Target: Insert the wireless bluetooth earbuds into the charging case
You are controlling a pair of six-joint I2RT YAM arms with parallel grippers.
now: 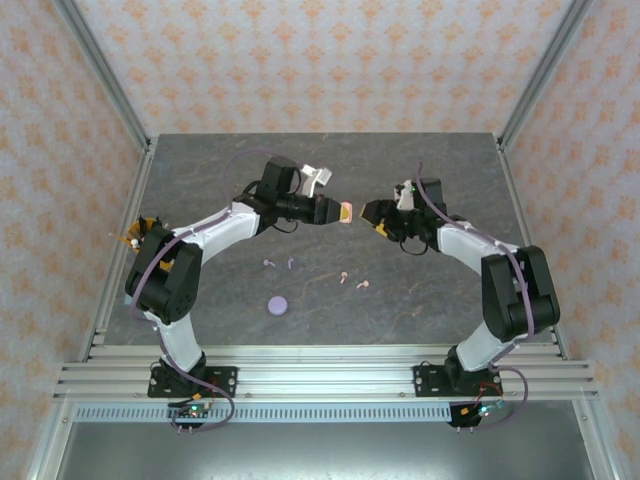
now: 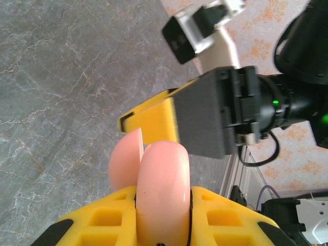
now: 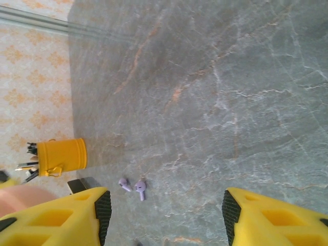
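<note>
A pale pink charging case (image 2: 161,184) sits clamped between my left gripper's (image 2: 161,205) yellow fingers, held above the table, its lid (image 2: 125,164) standing wide open. The same case (image 1: 345,211) hangs mid-table between both arms. My right gripper (image 1: 366,211) faces it from the right, open, with nothing between its fingers (image 3: 84,215); one yellow finger (image 2: 154,120) hovers just beyond the lid. Two lilac earbuds (image 3: 123,183) (image 3: 140,188) lie on the table below. From above, the lilac pair (image 1: 268,263) (image 1: 290,263) and two pink earbuds (image 1: 343,278) (image 1: 362,284) rest apart on the slab.
A round lilac case (image 1: 277,305) lies shut near the left arm's base side. A yellow cup with tools (image 3: 61,156) stands at the table's left edge (image 1: 135,235). Aluminium frame posts and patterned walls enclose the grey stone table (image 1: 450,300).
</note>
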